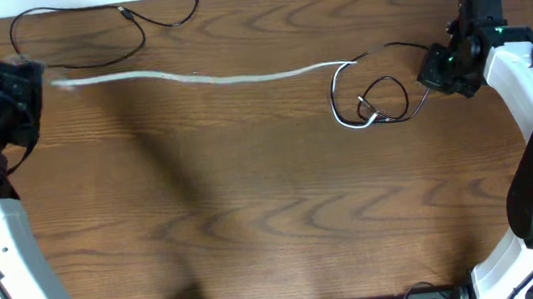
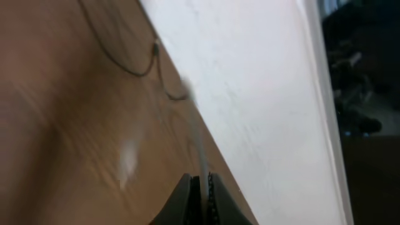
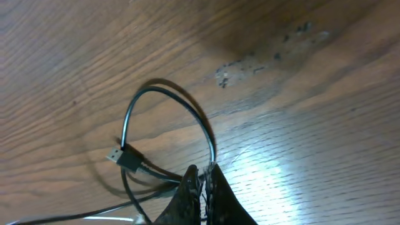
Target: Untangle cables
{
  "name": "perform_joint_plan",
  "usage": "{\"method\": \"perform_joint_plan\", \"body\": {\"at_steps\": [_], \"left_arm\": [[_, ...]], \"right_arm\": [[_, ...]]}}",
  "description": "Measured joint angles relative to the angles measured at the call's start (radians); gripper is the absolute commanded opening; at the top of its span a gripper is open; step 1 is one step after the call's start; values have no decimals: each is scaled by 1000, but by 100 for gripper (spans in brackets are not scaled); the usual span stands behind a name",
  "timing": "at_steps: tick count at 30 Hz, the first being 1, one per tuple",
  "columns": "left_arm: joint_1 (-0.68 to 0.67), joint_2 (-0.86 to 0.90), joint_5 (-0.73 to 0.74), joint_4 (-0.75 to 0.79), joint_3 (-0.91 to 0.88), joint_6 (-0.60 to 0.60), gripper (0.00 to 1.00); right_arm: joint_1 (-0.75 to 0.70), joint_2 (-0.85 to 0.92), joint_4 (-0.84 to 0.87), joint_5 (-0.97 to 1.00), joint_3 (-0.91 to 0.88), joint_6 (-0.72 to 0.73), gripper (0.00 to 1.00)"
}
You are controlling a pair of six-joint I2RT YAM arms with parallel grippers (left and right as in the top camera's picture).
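Wooden table [image 1: 255,221], two arms at the 9 and 3 o'clock edges.

Left gripper [image 2: 203,190]: fingers pressed together, pinching the end of the white cable [image 1: 238,75]. From the grip at 10 o'clock the cable runs nearly straight across toward 2 o'clock. It looks drawn taut, presumably to pull its length out of the bundle.

Right gripper [image 3: 203,178]: fingers pinched on the short black cable [image 3: 203,125], low over the wood at 2 o'clock. The hold likely anchors that cord while the white one is drawn the other way.

Long black cable [image 1: 163,22]: lies loose at 11 o'clock, apart from the other two and touching neither claw. It looks already freed.

Knot: the white cable's far end curls into a small loop just at 9 o'clock of the right claw, crossing the black loop. These two remain entangled.

Small plug [image 3: 128,159]: dark, flat-ended, on the table at 8 o'clock of the right fingertips, near but not gripped.
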Motion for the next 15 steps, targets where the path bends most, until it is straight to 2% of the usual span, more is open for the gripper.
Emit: {"method": "perform_joint_plan", "body": {"at_steps": [7,8,9,10,11,13,15], "left_arm": [[-24,0,-6,-69,0,21,7],[-29,0,-8,-84,0,29,7],[-33,0,-8,-98,0,39,8],[-37,0,-15,-111,0,47,7],[-44,0,-23,-131,0,61,7],[-55,0,-40,-173,0,81,7],[-70,0,-51,-220,0,98,7]], "right_arm": [[25,0,-1,-47,0,-1,1],[30,0,-4,-51,0,-1,5],[36,0,-8,-53,0,-1,24],[40,0,-14,-56,0,2,60],[44,0,-16,-60,0,-1,72],[52,0,-26,-66,0,-3,77],[56,0,-31,-80,0,-29,90]]}}
